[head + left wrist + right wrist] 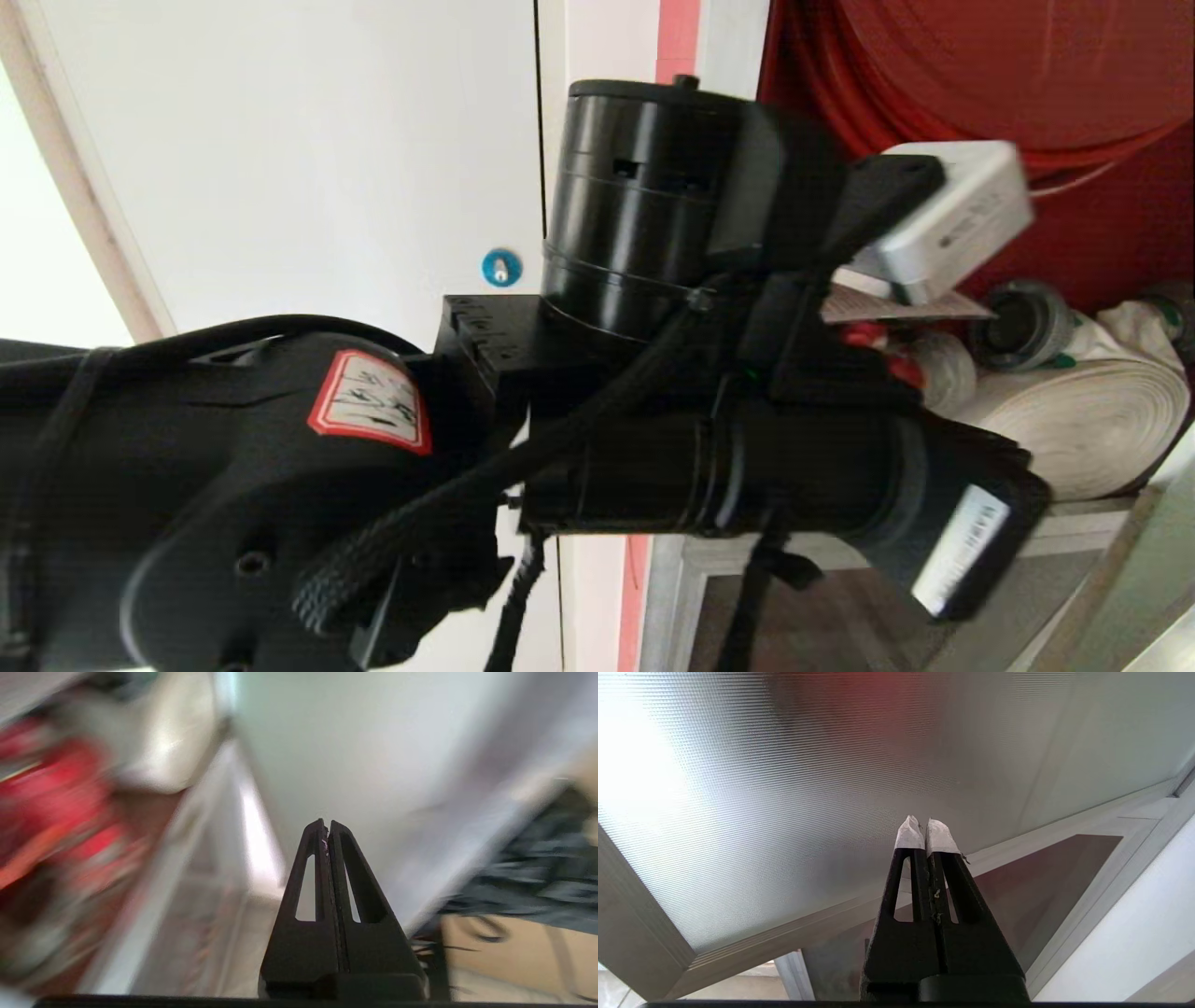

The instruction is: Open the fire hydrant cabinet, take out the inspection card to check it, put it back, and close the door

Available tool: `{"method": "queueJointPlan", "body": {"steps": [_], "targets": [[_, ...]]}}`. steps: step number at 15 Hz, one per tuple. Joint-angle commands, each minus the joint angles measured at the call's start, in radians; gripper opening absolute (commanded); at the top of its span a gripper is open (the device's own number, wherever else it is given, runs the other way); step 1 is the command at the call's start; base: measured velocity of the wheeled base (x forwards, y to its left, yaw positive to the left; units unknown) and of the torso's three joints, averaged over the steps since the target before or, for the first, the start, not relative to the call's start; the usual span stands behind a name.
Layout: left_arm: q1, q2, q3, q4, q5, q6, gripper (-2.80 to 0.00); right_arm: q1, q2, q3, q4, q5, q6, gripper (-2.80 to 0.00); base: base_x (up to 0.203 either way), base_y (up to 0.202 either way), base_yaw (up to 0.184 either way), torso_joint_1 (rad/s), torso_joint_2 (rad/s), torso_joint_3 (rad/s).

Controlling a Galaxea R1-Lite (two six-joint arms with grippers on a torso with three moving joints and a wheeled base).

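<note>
The thin pale grey-white inspection card (901,306) is lying inside the open red-walled fire hydrant cabinet (1120,233), above a small red valve (864,334) and beside the rolled white hose (1074,420). The big red hose reel (980,65) is hanging above them. The black left arm (653,327) is reaching across in front of the cabinet and is hiding part of it. The left gripper (327,828) is showing its fingers pressed together with nothing between them. The right gripper (927,828), with white tape on its tips, is also squeezed together and holding nothing, pointing at a ribbed glass door in a silver frame (784,788).
</note>
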Motion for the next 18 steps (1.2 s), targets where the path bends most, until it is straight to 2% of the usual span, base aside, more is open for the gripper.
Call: {"method": "queueJointPlan", "body": {"steps": [1, 7, 12, 14, 18], "targets": [[0.096, -0.027, 0.060, -0.002, -0.003, -0.001, -2.80, 0.000, 0.000, 0.000, 0.000, 0.000, -0.001, -2.80, 0.000, 0.000, 0.000, 0.000, 0.00, 0.000], [0.435, -0.128, 0.261, -0.017, -0.007, -0.001, -2.80, 0.000, 0.000, 0.000, 0.000, 0.000, -0.001, -2.80, 0.000, 0.000, 0.000, 0.000, 0.00, 0.000], [0.727, -0.284, 0.518, -0.164, -0.010, 0.032, -2.80, 0.000, 0.000, 0.000, 0.000, 0.000, -0.001, -2.80, 0.000, 0.000, 0.000, 0.000, 0.00, 0.000], [0.802, -0.378, 0.600, -0.207, -0.012, 0.044, -2.80, 0.000, 0.000, 0.000, 0.000, 0.000, -0.001, -2.80, 0.000, 0.000, 0.000, 0.000, 0.00, 0.000], [0.879, -0.607, 0.704, -0.224, -0.008, 0.063, -2.80, 0.000, 0.000, 0.000, 0.000, 0.000, -0.001, -2.80, 0.000, 0.000, 0.000, 0.000, 0.00, 0.000]]}}
